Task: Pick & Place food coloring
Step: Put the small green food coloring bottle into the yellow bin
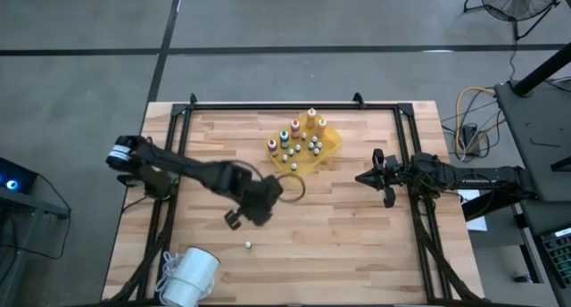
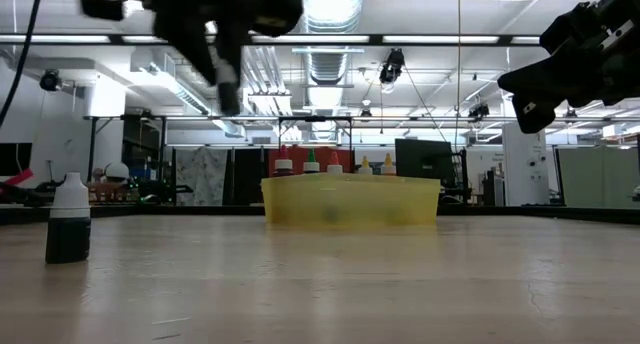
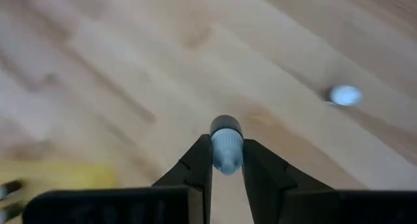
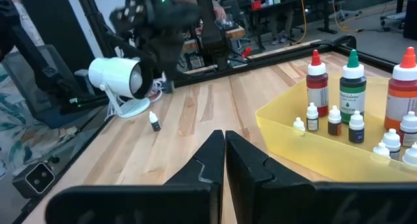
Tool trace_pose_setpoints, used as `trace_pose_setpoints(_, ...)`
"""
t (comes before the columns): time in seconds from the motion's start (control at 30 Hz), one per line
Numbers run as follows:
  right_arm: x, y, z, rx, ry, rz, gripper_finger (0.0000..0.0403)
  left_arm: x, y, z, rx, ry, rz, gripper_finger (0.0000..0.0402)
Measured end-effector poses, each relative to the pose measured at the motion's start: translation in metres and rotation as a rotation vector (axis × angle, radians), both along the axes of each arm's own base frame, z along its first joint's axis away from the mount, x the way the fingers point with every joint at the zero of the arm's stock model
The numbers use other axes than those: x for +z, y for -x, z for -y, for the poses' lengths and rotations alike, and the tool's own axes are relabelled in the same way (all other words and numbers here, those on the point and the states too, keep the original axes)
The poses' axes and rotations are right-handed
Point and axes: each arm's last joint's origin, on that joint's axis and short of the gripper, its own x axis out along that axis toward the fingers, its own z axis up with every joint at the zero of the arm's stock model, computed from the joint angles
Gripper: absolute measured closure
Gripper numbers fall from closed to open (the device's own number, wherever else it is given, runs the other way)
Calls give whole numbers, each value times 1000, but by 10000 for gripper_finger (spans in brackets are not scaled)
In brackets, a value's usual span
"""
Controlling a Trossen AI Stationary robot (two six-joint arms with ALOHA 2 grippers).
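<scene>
Your left gripper is clenched on a small white-capped bottle, pinched by the cap between both fingers so it hangs upright, high over the bare wood left of the yellow tray. Judging by that height, you are carrying it clear of the tray wall. Another small bottle already stands alone on the near-left table, well apart from the tray. The pointed-cap food coloring stands upright inside the tray. Your right gripper waits closed and empty right of the tray.
</scene>
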Motion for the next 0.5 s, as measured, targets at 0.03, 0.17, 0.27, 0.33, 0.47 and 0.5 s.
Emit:
trace_pose_setpoints(0.03,0,0,0,0,0,0,394,6,-3,-5,18,3,13,358)
trace_pose_setpoints(0.17,0,0,0,1,0,0,394,25,-10,-27,85,11,59,358)
trace_pose_setpoints(0.27,0,0,0,0,0,0,394,34,-14,-42,126,12,85,358)
trace_pose_setpoints(0.33,0,0,0,1,0,0,394,39,-16,-53,155,15,103,358)
trace_pose_setpoints(0.47,0,0,0,0,0,0,394,44,-18,-73,216,15,117,358)
trace_pose_setpoints(0.5,0,0,0,0,0,0,394,44,-18,-78,230,14,120,358)
